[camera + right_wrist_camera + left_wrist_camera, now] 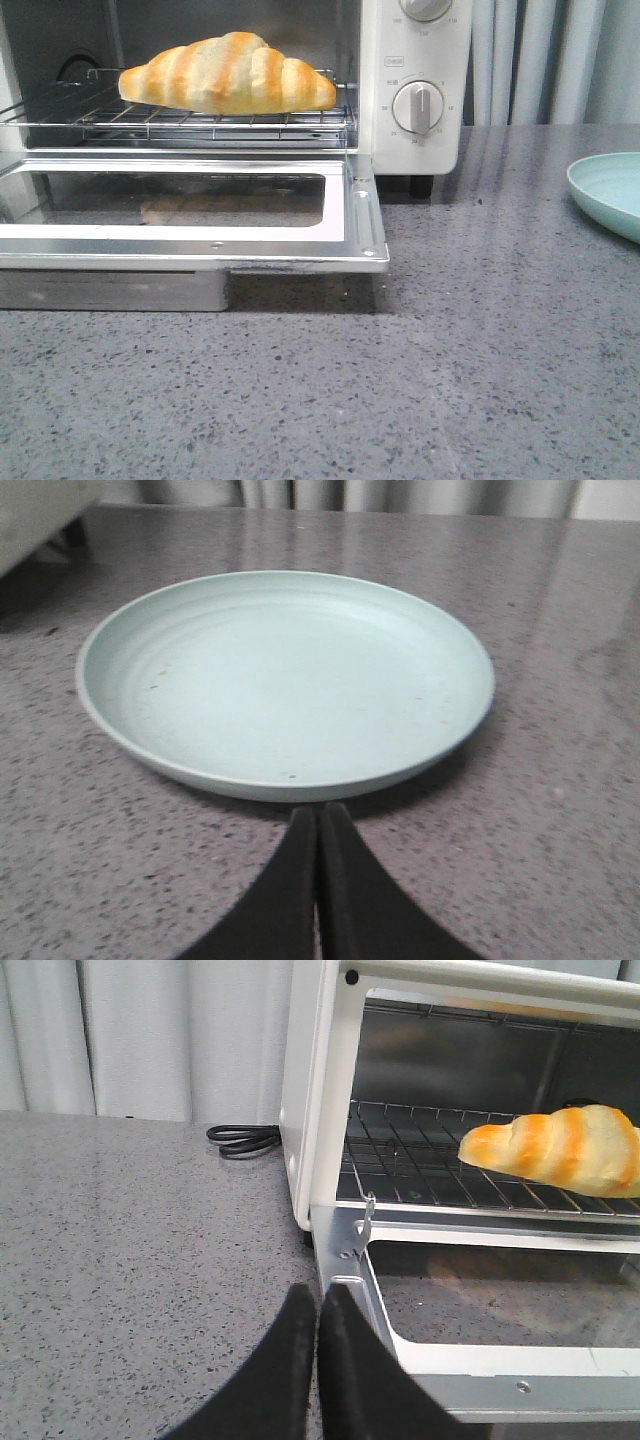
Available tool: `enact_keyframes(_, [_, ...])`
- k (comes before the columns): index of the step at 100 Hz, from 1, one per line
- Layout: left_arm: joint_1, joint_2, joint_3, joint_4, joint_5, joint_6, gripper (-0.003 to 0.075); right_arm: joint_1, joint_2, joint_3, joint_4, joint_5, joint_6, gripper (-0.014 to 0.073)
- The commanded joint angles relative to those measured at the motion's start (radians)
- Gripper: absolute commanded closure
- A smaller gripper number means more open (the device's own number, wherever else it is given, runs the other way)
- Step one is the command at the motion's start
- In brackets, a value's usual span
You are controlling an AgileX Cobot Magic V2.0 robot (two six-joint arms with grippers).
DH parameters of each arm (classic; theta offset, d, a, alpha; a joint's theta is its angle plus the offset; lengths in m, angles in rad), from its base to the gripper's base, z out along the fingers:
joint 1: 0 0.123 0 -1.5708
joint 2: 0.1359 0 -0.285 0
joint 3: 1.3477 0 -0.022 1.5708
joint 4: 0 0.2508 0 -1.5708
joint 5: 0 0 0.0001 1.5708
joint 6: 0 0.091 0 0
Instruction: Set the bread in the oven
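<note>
Left gripper (317,1360) and right gripper (318,880) are both pinched together, empty. The croissant roll (228,75) lies on the toaster oven's (415,90) wire rack (180,122) — what's left, I'd say, is swinging up the open door (190,215).

— Any writing you can read here?

— Only on the oven (415,90). Small numbers ring its lower dial (418,107), but they are too small to make out.

— And above that dial?

— A tiny framed label (394,61), blurred, not legible. The upper dial (427,8) has small marks beside it, also unreadable.

— A brand name?

— None can be read in any view.
</note>
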Motion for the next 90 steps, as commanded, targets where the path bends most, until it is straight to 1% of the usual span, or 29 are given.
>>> enact_keyframes(1, [0.000, -0.017, -0.027, -0.004, -0.084, -0.002, 0.0741, 0.028, -0.022, -0.021, -0.032, -0.073, -0.014, 0.0669])
enact_keyframes(25, [0.000, -0.017, -0.027, -0.004, -0.084, -0.002, 0.0741, 0.030, -0.022, 0.081, -0.033, -0.081, -0.013, 0.0669])
enact_keyframes(28, [0.000, -0.017, -0.027, -0.004, -0.084, -0.002, 0.0741, 0.030, -0.022, 0.079, -0.033, -0.057, -0.013, 0.0669])
enact_keyframes(62, [0.000, -0.017, -0.027, -0.004, -0.084, -0.002, 0.0741, -0.025, -0.022, 0.079, -0.036, -0.062, -0.011, 0.0669])
enact_keyframes(90, [0.000, -0.017, -0.027, -0.004, -0.084, -0.002, 0.0741, -0.026, -0.021, 0.079, -0.034, -0.064, -0.011, 0.0669])
